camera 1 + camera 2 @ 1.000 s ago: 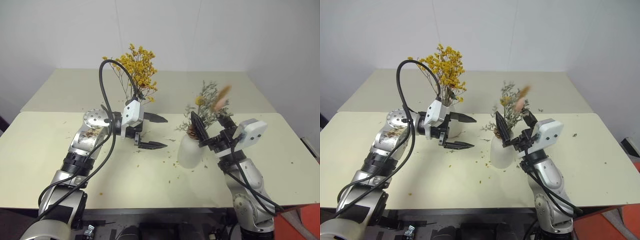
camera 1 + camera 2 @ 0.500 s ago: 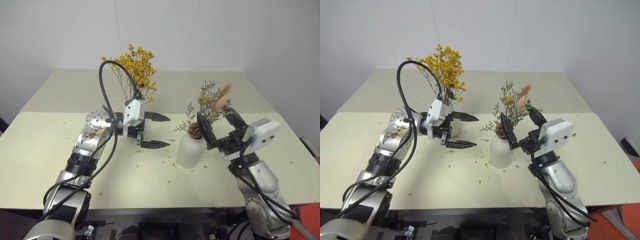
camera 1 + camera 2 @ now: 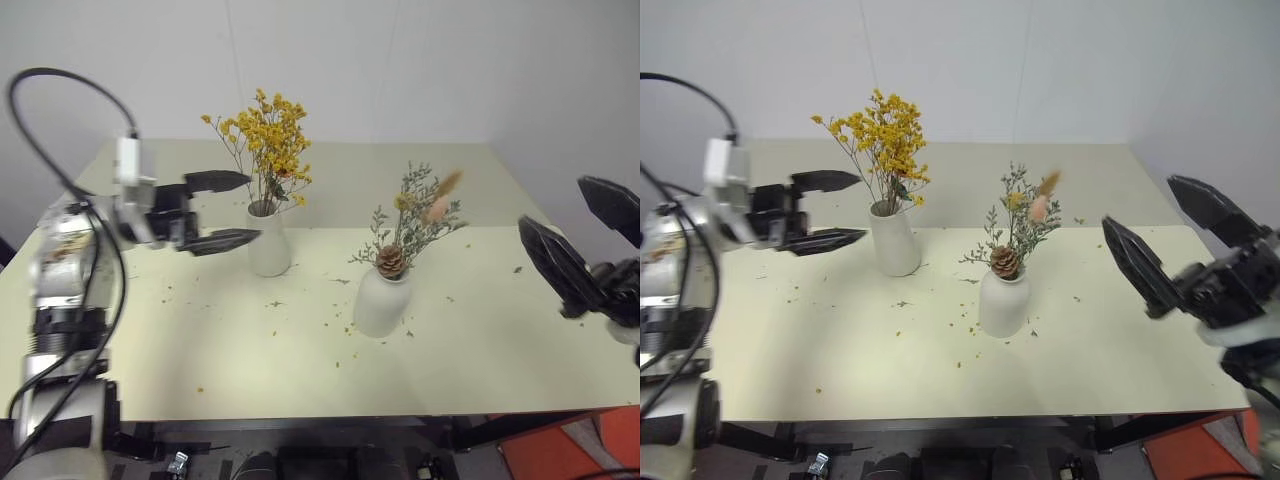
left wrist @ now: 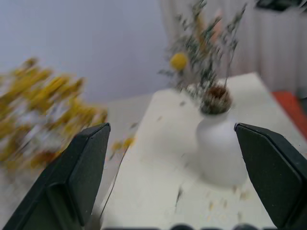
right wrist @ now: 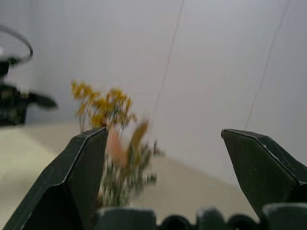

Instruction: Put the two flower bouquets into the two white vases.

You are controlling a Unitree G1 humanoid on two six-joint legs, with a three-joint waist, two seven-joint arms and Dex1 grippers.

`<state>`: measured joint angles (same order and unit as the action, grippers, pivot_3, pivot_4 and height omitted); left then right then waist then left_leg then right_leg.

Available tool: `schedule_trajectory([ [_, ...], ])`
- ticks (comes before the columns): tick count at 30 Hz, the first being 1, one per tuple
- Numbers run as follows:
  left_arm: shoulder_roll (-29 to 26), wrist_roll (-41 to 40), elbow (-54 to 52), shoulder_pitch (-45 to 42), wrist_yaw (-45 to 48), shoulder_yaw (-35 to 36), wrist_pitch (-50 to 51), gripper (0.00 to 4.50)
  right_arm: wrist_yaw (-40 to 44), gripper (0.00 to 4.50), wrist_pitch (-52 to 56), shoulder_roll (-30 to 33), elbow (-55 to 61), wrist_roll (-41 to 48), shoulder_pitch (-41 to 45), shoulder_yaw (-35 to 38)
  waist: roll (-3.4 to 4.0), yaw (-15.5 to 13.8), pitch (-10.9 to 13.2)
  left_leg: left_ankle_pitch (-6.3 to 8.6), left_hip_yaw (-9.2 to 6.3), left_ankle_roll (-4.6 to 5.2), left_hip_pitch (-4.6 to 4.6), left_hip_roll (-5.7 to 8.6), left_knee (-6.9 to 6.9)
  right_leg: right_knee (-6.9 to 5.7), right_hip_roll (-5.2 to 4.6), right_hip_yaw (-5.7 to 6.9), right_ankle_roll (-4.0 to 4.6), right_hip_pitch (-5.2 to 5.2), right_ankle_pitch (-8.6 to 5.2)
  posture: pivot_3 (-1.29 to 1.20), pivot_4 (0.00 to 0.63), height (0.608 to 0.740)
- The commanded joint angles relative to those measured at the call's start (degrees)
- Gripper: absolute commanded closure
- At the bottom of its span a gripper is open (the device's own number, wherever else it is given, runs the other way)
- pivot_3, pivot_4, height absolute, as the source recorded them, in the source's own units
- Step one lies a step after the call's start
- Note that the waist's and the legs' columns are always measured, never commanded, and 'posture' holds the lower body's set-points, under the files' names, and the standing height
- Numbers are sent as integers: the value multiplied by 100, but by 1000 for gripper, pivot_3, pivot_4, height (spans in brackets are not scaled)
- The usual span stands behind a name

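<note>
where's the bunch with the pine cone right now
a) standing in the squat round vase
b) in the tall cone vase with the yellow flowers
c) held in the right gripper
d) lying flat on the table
a: the pine cone bunch stands upright in the squat round vase, while the yellow bunch fills the tall cone vase and both grippers are open, holding nothing.

Both arms raised and spread wide, left claw point(image 3: 222, 210) and right claw point(image 3: 1185, 240) agape, empty.

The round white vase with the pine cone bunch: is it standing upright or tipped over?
Upright. The round vase stands on its base on the table, neck upward, sprigs rising from it.
</note>
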<state>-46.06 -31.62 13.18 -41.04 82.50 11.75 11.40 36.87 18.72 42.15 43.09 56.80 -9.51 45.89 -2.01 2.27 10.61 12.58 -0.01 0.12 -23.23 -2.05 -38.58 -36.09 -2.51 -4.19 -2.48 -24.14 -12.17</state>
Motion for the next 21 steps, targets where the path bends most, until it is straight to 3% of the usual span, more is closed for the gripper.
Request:
schedule_trajectory([
  [1,-462,-5,-198,510,27,442,-49,0,1134,43,86,324,-277,-225,-839,536,-3,-6,-2,0,0,0,3,-2,0,-1,1,1,0,2,0,0,150,740],
  [7,-947,-88,-306,1294,-62,1000,-78,0,2011,43,-60,733,-934,-1148,-1443,192,-12,-10,-8,0,8,-1,6,-10,-10,0,-3,2,37,0,-21,0,150,740],
  [21,-922,-251,-1285,2472,-757,1581,188,0,2840,43,-37,1286,-1690,-1598,-846,57,-11,-120,-7,1,18,-2,1,-15,-1,2,-3,4,41,-12,-25,0,150,740],
])
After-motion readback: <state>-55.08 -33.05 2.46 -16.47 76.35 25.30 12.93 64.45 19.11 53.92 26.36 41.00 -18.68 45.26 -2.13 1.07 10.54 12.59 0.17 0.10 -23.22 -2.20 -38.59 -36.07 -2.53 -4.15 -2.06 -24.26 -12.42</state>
